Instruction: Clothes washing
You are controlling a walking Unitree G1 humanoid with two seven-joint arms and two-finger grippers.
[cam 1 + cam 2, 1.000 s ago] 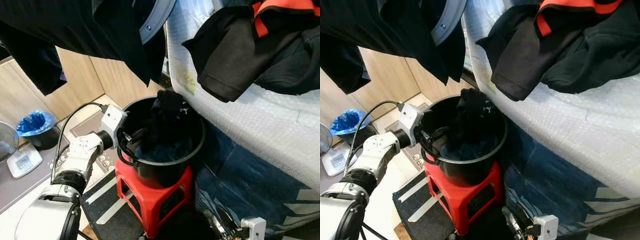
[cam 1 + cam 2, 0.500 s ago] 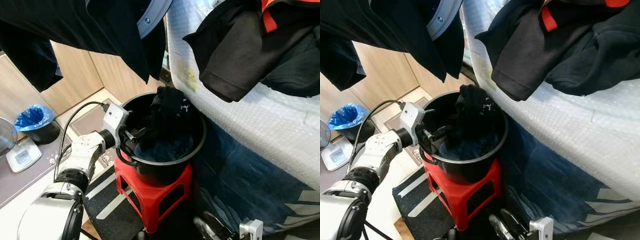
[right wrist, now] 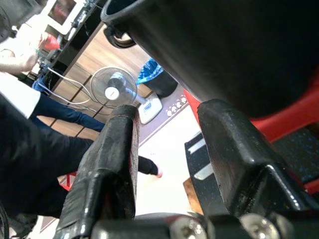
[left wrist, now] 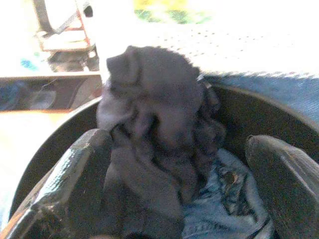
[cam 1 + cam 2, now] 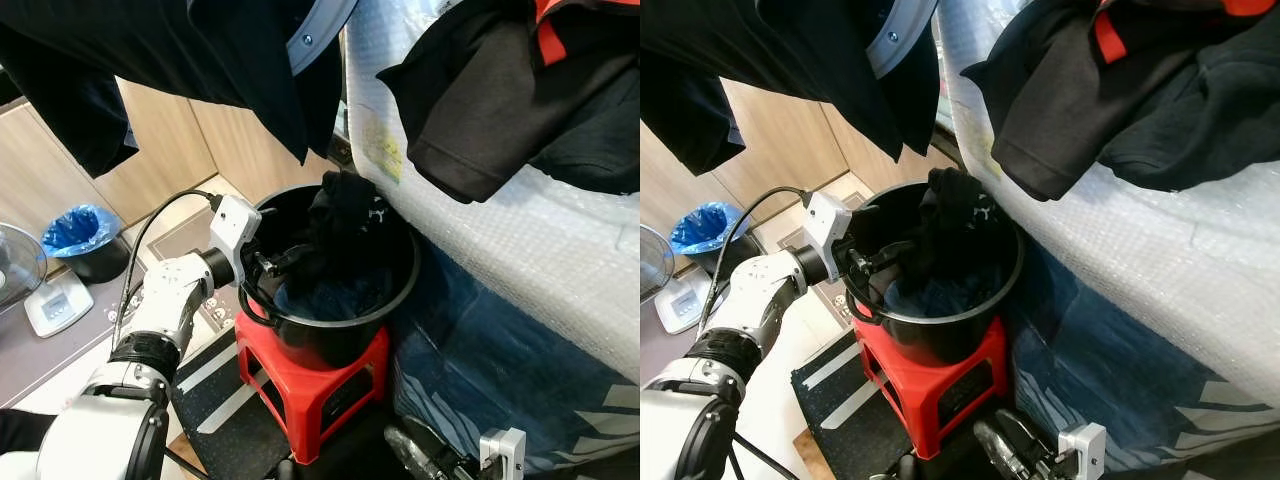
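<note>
Reaching left gripper (image 5: 283, 262) into bucket (image 5: 400, 300)

A glossy black plastic bucket (image 5: 335, 320) sits on a shiny red plastic stool (image 5: 320, 390). Inside it, soft matt dark cloth (image 5: 345, 215) lies over faded blue denim (image 4: 224, 199). Behind the bucket, pale wood-grain panels (image 5: 165, 150); beside it, translucent bubble wrap (image 5: 520, 250).

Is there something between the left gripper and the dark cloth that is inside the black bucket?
Nothing visible blocks it. The left gripper is already past the rim of the round black plastic bucket, fingers open, and the crumpled dark garment sits directly between them in the left wrist view.
</note>
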